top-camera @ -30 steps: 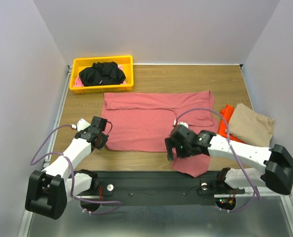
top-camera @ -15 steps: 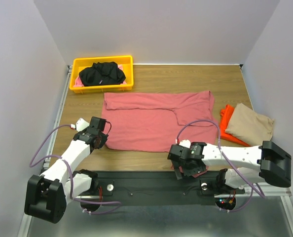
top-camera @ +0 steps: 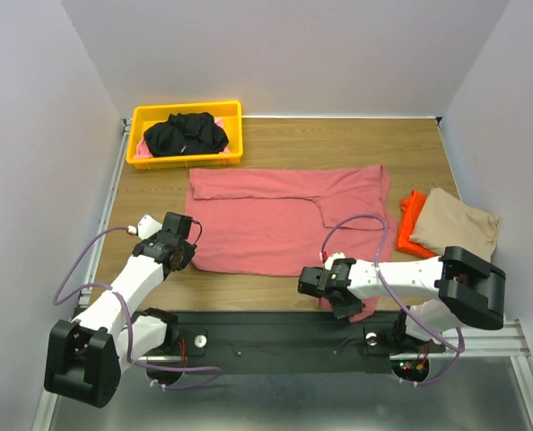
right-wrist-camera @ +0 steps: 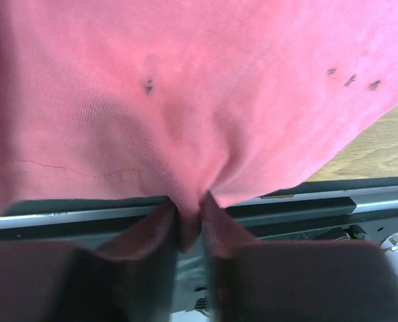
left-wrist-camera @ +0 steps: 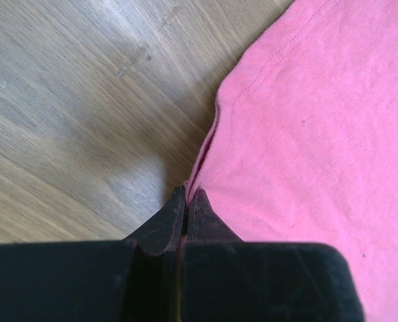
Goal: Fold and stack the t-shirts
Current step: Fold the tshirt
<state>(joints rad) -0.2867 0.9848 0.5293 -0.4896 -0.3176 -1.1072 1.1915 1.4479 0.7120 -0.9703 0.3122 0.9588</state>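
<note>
A large dusty-red t-shirt [top-camera: 275, 215] lies spread flat across the middle of the wooden table. My left gripper [top-camera: 189, 254] is shut on its lower left edge; the left wrist view shows the black jaws [left-wrist-camera: 187, 198] closed on the hem of the pink-red cloth [left-wrist-camera: 319, 134]. My right gripper [top-camera: 338, 303] sits at the near table edge, shut on the shirt's lower right corner. In the right wrist view the gripper [right-wrist-camera: 189, 215] pinches a fold of the cloth [right-wrist-camera: 185, 80]. A black t-shirt [top-camera: 186, 133] is bunched in the bin. A tan t-shirt [top-camera: 455, 229] lies folded at the right.
The yellow plastic bin [top-camera: 231, 112] stands at the back left, with a bit of pink cloth [top-camera: 143, 147] under the black shirt. An orange cloth [top-camera: 412, 220] lies beneath the tan shirt. A dark rail [top-camera: 266, 328] runs along the near edge.
My right gripper has moved down to the near table edge and gone from open to shut on the red shirt's corner. The left arm has barely moved.
</note>
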